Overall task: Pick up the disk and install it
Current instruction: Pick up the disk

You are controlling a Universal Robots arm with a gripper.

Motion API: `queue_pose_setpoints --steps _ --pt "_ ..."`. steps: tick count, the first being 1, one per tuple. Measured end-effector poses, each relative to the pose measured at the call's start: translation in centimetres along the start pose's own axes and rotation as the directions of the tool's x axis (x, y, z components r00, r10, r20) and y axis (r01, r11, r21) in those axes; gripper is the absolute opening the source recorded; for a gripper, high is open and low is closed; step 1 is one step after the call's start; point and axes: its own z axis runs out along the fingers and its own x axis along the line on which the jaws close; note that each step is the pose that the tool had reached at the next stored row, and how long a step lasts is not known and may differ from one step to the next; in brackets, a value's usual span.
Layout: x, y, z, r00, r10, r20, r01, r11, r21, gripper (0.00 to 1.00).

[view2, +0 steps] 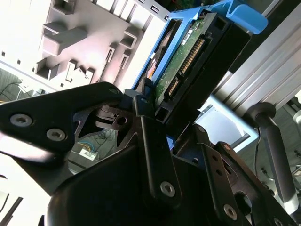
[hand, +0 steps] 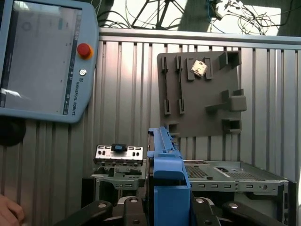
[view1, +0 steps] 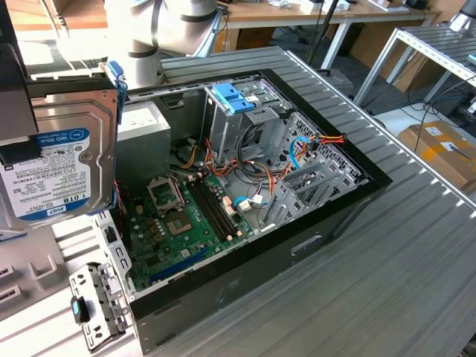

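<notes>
Exterior view: my jaws grip the flat dark blue-railed hard disk [view1: 59,156], held aloft at its left, apart from the open black computer case [view1: 238,290], so the carry is in hand; seating it, I judge, needs rails squared to the grey drive cage [view1: 256,126].

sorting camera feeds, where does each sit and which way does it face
exterior view: off the arm, looking down into the open computer case; the arm and held disk show.
second wrist view: at the wrist, looking along the gripper at the disk's connector edge; jaws clamp it.
first wrist view: at the wrist, looking past the disk's blue rail to the grey plate and teach pendant.
shared: all three show the disk.
</notes>
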Motion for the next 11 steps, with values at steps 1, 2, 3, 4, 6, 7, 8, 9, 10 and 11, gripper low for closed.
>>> queue_pose_setpoints --steps 1,2,3,4,6,7,8,9,10,11 --pt "0.03 -0.04 0.0 1.0 0.0 0.0 0.0 1.0 0.0 0.36" --pt "0.08 -0.09 0.0 1.0 0.0 0.0 0.0 1.0 0.0 0.36" --pt "0.11 -0.13 0.01 1.0 0.0 0.0 0.0 1.0 0.0 0.36" --pt "0.17 -0.2 0.01 1.0 0.0 0.0 0.0 1.0 0.0 0.36" --pt "0.28 -0.39 0.01 1.0 0.0 0.0 0.0 1.0 0.0 0.36" --pt "0.33 -0.49 0.0 1.0 0.0 -0.0001 0.0 1.0 -0.0001 0.36" --pt "0.38 -0.6 0.01 1.0 0.0 0.0 0.0 1.0 0.0 0.36" --pt "0.43 -0.7 0.02 1.0 0.0 0.0 0.0 1.0 0.0001 0.36" --pt "0.47 -0.8 0.02 1.0 0.0 0.0 0.0 1.0 0.0 0.36" --pt "0.49 -0.85 0.02 1.0 0.0 0.0 0.0 1.0 0.0 0.36"
